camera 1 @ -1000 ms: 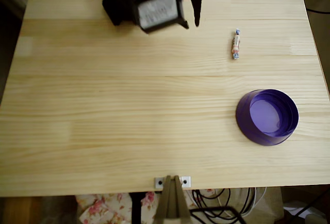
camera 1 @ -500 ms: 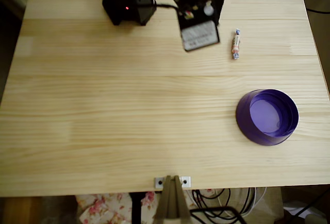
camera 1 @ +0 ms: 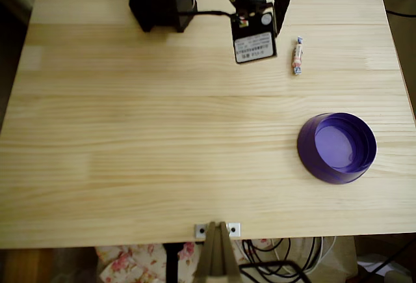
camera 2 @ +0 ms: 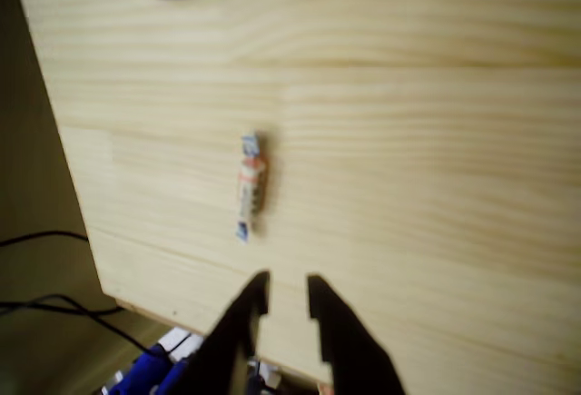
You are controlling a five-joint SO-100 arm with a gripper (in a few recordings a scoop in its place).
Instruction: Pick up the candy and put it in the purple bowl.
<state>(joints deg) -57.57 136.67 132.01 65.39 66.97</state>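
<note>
Tool (camera 2: 286, 293) slightly parted, empty, short of candy (camera 2: 250, 184)

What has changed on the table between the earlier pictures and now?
In the overhead view the arm has swung to the right along the far edge of the table, towards the candy. The gripper now hangs short of the candy, its fingers slightly apart, holding nothing. The candy and the purple bowl have stayed where they were.
</note>
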